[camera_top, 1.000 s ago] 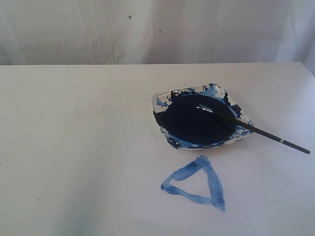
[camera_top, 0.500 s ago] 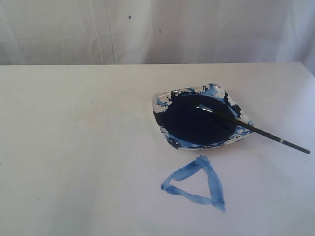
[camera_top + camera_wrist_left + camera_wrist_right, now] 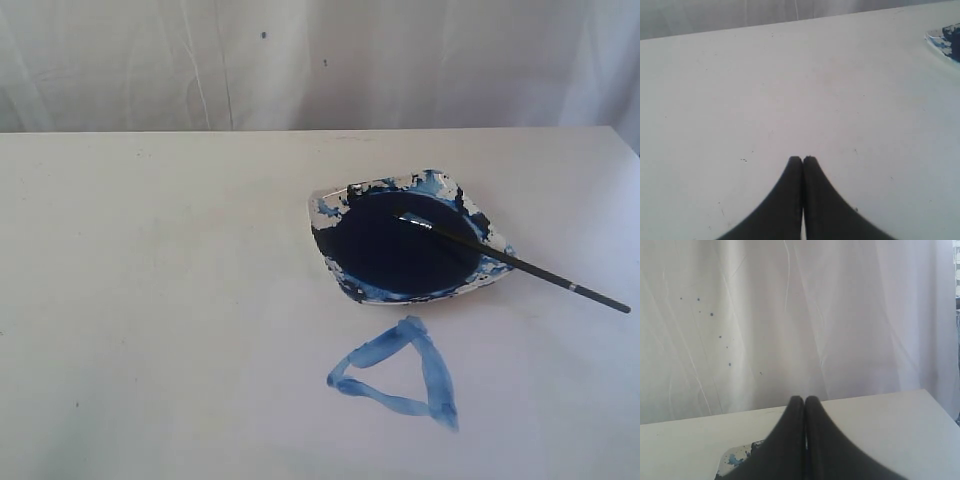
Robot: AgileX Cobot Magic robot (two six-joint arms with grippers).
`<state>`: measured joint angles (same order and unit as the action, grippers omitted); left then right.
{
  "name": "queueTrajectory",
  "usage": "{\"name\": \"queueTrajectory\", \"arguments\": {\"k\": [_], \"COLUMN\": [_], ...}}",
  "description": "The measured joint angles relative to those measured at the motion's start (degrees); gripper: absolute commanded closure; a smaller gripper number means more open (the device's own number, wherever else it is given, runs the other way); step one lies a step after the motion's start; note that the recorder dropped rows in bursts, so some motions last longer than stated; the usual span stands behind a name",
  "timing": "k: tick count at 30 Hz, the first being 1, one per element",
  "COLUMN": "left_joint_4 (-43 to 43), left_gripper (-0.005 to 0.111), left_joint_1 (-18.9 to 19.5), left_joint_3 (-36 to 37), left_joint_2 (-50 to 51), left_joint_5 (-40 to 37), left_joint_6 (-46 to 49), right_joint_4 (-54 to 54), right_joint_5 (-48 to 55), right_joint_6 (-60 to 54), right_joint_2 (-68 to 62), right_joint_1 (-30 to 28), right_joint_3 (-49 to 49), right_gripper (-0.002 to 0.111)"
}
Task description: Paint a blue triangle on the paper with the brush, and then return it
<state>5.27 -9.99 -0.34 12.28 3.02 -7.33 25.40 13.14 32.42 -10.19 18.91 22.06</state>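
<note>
A blue triangle in streaky strokes lies on the white paper, just in front of the paint dish. The brush rests across the dish, its bristles in the dark paint and its black handle sticking out to the right over the table. Neither arm shows in the exterior view. My left gripper is shut with nothing in it, above bare table, with the dish's corner far off. My right gripper is also shut and empty, above the dish's corner.
A wrinkled white curtain with a few blue specks hangs behind the table's far edge. The table's right corner shows in the right wrist view.
</note>
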Motion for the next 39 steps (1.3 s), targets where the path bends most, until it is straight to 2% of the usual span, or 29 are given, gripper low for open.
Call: {"name": "queueTrajectory", "arguments": {"k": [11,21,33,39], "left_joint_4": [-4.42,-8.46,-8.46,-8.46], "left_gripper": [0.107,0.107,0.107,0.107], "left_joint_1": [0.00,0.62,12.70,17.18], "left_joint_3": [0.13,0.13,0.13,0.13], "left_joint_2": [-10.35,-12.04,-12.04,-12.04], "left_joint_5": [-14.07,-16.54,-16.54,-16.54], "left_joint_6": [7.33,10.60,12.11,12.11], "right_joint_4": [0.00,0.00,0.00,0.00], "right_joint_5": [0.00,0.00,0.00,0.00], "right_joint_6": [0.00,0.00,0.00,0.00], "right_joint_2": [0.00,0.00,0.00,0.00], "right_joint_1": [0.00,0.00,0.00,0.00], "right_joint_3": [0.00,0.00,0.00,0.00], "right_gripper": [0.108,0.108,0.108,0.108]}}
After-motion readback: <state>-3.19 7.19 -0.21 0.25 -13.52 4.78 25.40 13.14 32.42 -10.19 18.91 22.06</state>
